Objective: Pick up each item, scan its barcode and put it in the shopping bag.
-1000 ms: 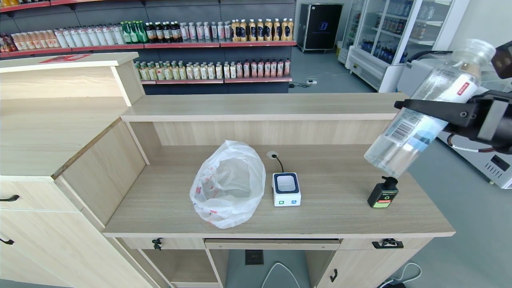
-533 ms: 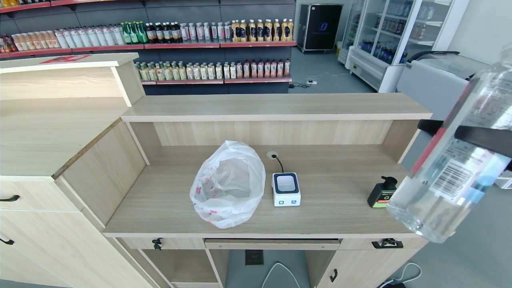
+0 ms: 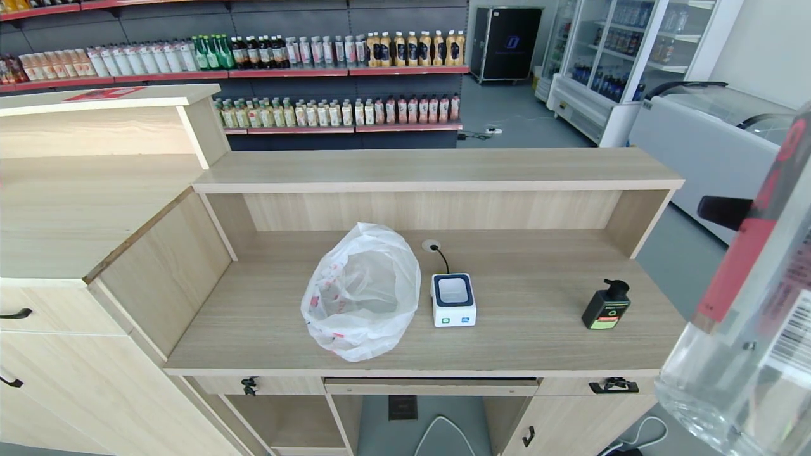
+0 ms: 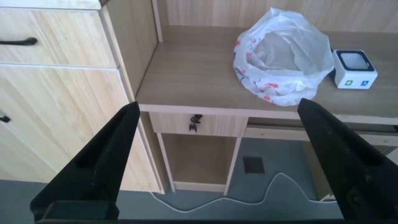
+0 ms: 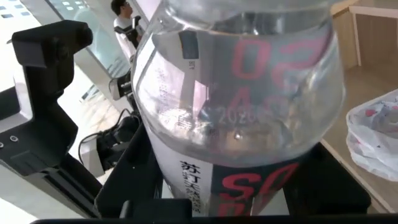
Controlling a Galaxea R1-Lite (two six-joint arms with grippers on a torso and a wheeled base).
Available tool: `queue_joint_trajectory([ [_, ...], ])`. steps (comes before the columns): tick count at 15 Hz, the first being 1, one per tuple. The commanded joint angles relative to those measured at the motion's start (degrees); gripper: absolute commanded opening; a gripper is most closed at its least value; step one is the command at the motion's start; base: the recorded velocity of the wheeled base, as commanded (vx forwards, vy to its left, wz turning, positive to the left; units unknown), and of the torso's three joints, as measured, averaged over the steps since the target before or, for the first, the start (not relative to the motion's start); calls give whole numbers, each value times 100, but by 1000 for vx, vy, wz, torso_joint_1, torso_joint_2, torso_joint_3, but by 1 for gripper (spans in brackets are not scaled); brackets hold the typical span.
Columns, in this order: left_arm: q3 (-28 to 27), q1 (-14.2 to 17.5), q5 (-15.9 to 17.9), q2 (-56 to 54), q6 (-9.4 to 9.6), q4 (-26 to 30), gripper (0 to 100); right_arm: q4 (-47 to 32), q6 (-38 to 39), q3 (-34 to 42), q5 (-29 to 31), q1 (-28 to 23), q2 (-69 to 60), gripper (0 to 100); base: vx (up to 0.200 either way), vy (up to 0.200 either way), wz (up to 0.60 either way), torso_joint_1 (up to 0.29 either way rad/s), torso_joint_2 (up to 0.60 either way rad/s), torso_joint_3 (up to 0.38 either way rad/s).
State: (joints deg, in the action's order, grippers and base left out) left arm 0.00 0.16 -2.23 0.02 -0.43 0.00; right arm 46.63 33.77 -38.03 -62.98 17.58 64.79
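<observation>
While the right fingers [image 3: 724, 211] pinched a clear bottle [image 3: 754, 316] around its body, the bottle hung tilted in the air off the right end of the surface [image 3: 526, 342]. It was close to the head camera, its base low and its barcode turned toward that camera at the view's right edge. From the right wrist the bottle [image 5: 242, 106] showed clear liquid inside and a white and red label, with black finger parts on either side of it. On the surface a white bag [image 3: 362, 292] sat left of centre, its mouth open upward. Just beside it, to the right, stood the white scanner [image 3: 453, 299], its window facing up and a dark cable [image 3: 441, 258] running from its back to a round port [image 3: 431, 244] in the surface. A small black dispenser [image 3: 606, 306] stood upright near the right end, well apart from the scanner. The left fingers [image 4: 102, 171] were spread wide, held high off the front left corner of the surface, above the floor. Past them the left wrist view showed the bag [image 4: 283, 53], the scanner [image 4: 354, 67] and a drawer handle [image 4: 195, 123] under the front edge of the surface.
</observation>
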Motion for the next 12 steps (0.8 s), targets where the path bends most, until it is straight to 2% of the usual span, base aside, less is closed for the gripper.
queue_joint_trajectory([
  [1,0,-7,-5,-2,-1,0,100,-5,69,86,-4,18,-265,0,0,0,0,0,0,0],
  [6,0,2,-5,-2,-1,0,100,13,622,-81,-13,184,-512,0,0,0,0,0,0,0],
  [12,0,2,3,-2,-1,0,100,39,596,-108,13,220,-345,0,0,0,0,0,0,0],
])
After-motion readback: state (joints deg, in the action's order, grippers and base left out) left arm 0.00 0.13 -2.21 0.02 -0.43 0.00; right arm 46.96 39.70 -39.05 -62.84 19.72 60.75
